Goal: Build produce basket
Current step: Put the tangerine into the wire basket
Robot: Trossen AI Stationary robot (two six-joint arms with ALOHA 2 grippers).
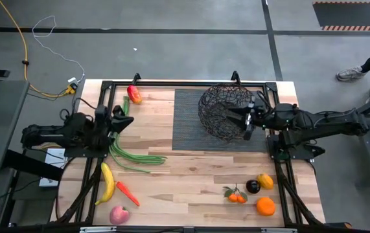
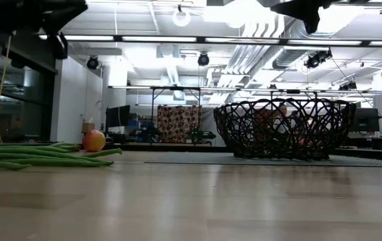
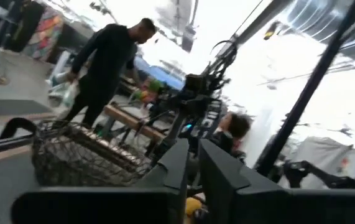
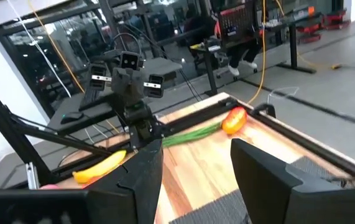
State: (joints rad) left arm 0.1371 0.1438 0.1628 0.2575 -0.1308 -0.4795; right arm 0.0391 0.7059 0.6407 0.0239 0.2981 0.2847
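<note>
The black wire basket (image 1: 225, 110) stands on a dark ribbed mat (image 1: 188, 129) at the table's far middle; it also shows in the low view (image 2: 284, 128). My right gripper (image 1: 247, 120) is open and empty, raised above the basket's right rim. My left gripper (image 1: 125, 120) is shut and empty, raised at the table's left above the green beans (image 1: 131, 154). A red-yellow pepper (image 1: 133, 94) lies at the far left. A banana (image 1: 108, 183), carrot (image 1: 127, 193) and apple (image 1: 119, 214) lie at the near left. Small leafy oranges, a dark fruit (image 1: 253, 186), a yellow fruit and an orange (image 1: 265, 206) lie at the near right.
A black frame runs along the table's edges (image 1: 172, 83). A person's legs (image 1: 366, 65) show on the floor beyond the table's far right corner. Bare wood lies in the table's near middle (image 1: 185, 188).
</note>
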